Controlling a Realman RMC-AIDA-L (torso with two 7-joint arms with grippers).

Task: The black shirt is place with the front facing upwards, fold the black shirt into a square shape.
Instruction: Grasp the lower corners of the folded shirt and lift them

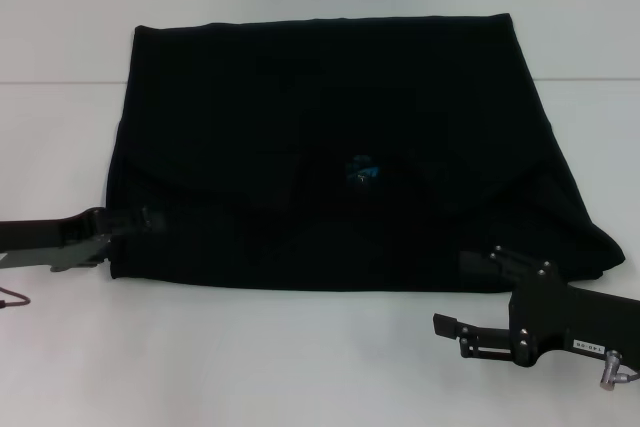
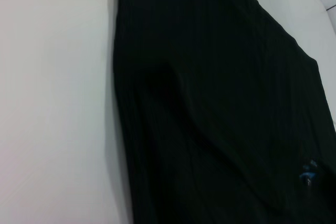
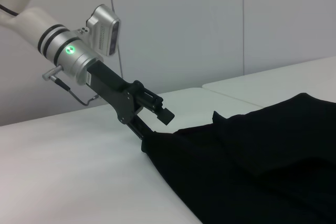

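The black shirt (image 1: 330,137) lies flat on the white table, folded into a wide block with its flaps meeting near the small blue neck label (image 1: 362,172). Small lettering shows on my right gripper. My left gripper (image 1: 128,224) is at the shirt's near left corner. In the right wrist view the left gripper (image 3: 155,128) is open, one finger raised and the other at the cloth edge (image 3: 152,142). My right gripper (image 1: 470,292) is open at the shirt's near right edge, one finger over the hem and the other over the bare table. The left wrist view shows the shirt (image 2: 210,103) and its label (image 2: 307,174).
The white table (image 1: 250,357) extends in front of the shirt and on both sides. A seam between two tabletops (image 1: 60,82) runs behind the shirt's left side. A white wall (image 3: 210,24) stands beyond the table.
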